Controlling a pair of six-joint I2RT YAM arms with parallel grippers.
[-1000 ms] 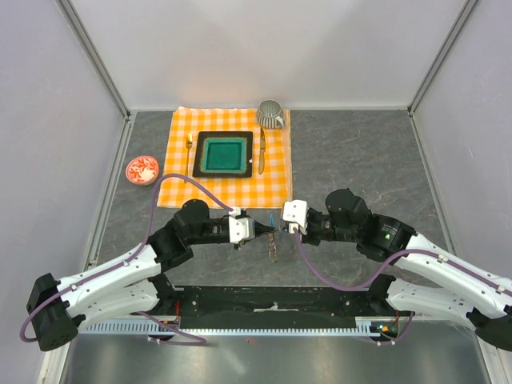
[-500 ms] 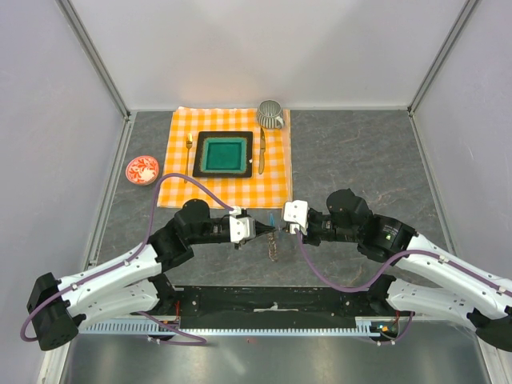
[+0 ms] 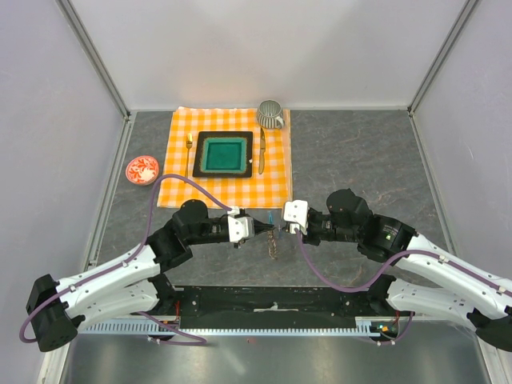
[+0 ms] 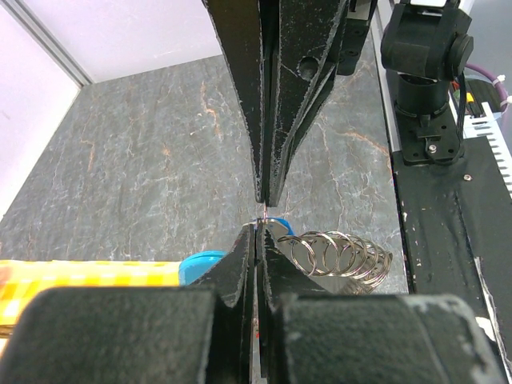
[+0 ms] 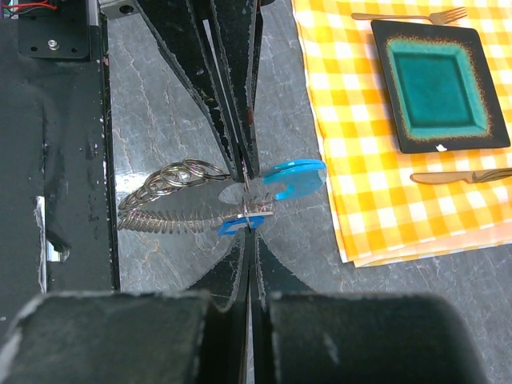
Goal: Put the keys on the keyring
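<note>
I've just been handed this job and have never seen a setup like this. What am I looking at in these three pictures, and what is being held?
These are two robot arms bolted at the table's near edge, each ending in a two-finger gripper. The overhead picture looks down from behind them: left gripper and right gripper meet tip to tip. The other two pictures come from a camera on each wrist, with that arm's own gripper at the bottom. On the table lie a checked cloth with a green plate, fork, knife and cup, and a red dish beside it. Both grippers are shut, pinching the thin metal keyring, with the blue-tagged keys right beside it. I cannot tell which part each holds.
</note>
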